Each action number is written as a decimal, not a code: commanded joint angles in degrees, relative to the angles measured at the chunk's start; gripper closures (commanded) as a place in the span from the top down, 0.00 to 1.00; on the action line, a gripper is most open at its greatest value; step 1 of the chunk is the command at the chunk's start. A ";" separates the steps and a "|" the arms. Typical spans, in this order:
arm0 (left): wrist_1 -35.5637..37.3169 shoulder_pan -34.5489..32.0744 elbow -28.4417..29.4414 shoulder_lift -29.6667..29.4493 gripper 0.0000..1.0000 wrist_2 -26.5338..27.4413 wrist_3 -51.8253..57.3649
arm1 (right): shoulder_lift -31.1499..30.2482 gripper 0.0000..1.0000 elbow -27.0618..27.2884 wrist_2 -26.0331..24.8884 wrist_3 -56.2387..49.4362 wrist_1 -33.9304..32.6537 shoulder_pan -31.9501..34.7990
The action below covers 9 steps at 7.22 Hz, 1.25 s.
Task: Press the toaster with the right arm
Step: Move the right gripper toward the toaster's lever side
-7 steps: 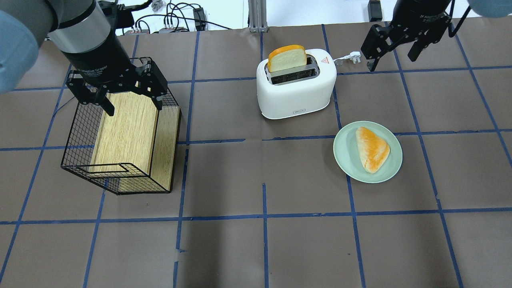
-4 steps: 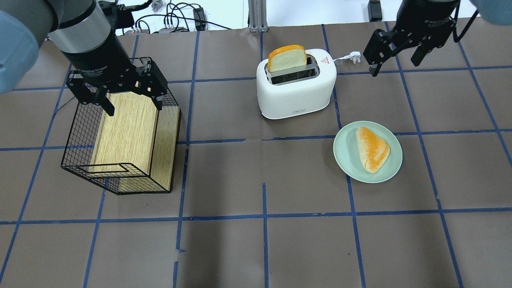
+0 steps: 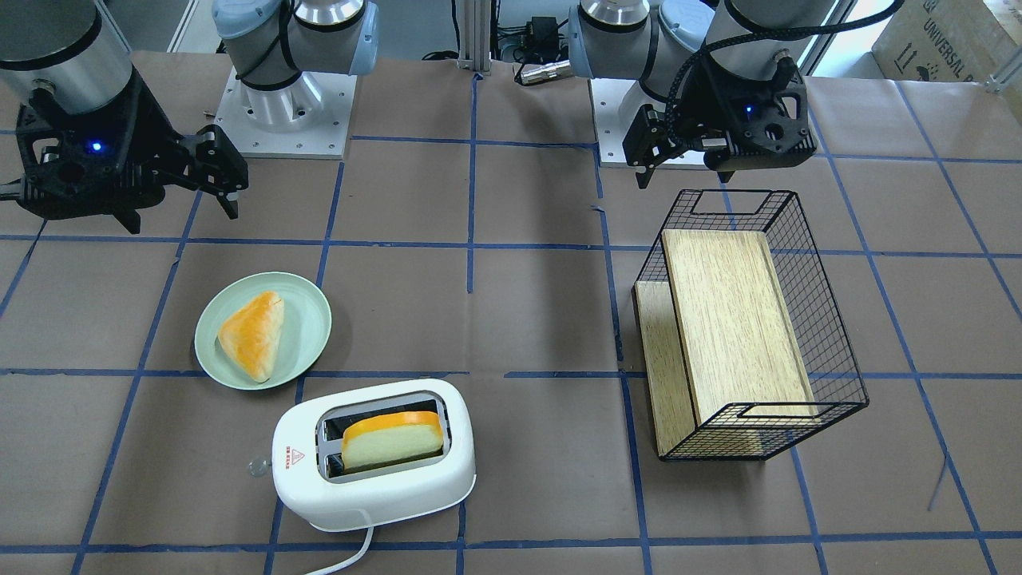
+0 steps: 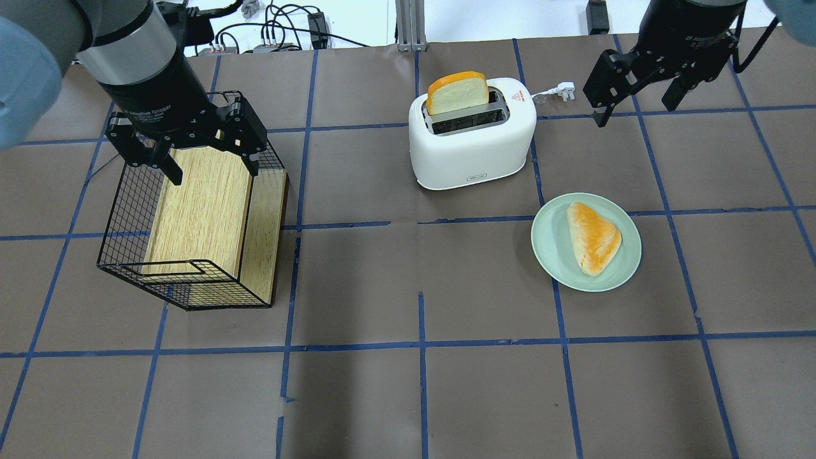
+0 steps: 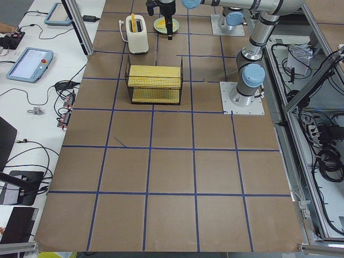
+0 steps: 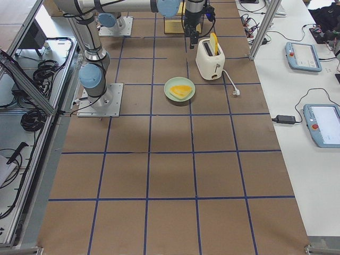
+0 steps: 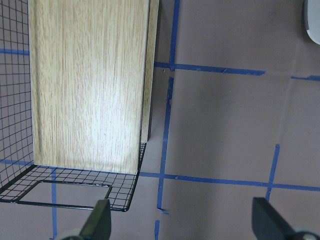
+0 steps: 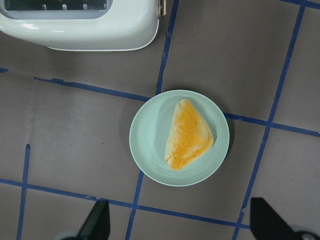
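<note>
The white toaster [image 4: 472, 143] stands at the far middle of the table with a bread slice [image 4: 458, 92] upright in its far slot. It also shows in the front view [image 3: 375, 483], with its small clear knob [image 3: 257, 467] on the side. My right gripper [image 4: 636, 108] hangs open and empty above the table, to the right of the toaster and apart from it, and shows in the front view [image 3: 182, 214]. The right wrist view shows the toaster's side [image 8: 85, 30] at the top left. My left gripper [image 4: 213, 169] is open over the wire basket [image 4: 191, 280].
A pale green plate [image 4: 545, 248] with a triangular bun [image 4: 594, 237] lies near the toaster's right front. The black wire basket holds a wooden board [image 4: 201, 204] at the left. The toaster's white plug [image 4: 564, 91] lies beside my right gripper.
My right gripper has moved a little to the right, away from the toaster, and stays open. The left arm, toaster and plate have not moved.
</note>
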 commanded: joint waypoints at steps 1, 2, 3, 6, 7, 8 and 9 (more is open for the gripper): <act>0.05 0.00 0.00 0.00 1.00 0.00 0.00 | 0.75 0.48 -0.43 0.82 -0.86 -0.45 -0.21; -0.04 0.00 0.00 0.00 1.00 0.00 0.00 | 2.76 0.04 -1.39 1.61 -1.92 -0.54 -0.73; -0.04 0.00 0.00 0.00 1.00 0.00 0.00 | 4.96 0.02 -3.83 7.19 -3.93 -0.63 -2.13; 0.05 0.00 0.09 0.00 1.00 0.00 0.00 | 13.30 0.02 -8.07 14.78 -9.47 -0.89 -7.76; -0.04 0.00 0.09 0.00 1.00 0.00 0.00 | 15.94 0.02 -9.03 16.37 -9.31 -2.29 -7.68; 0.05 0.00 0.00 0.00 1.00 0.00 0.00 | 18.58 0.03 -10.61 18.65 -8.96 -3.00 -7.33; -0.04 0.00 0.00 0.00 1.00 0.00 0.00 | 21.21 0.03 -12.28 21.37 -8.96 -3.09 -7.33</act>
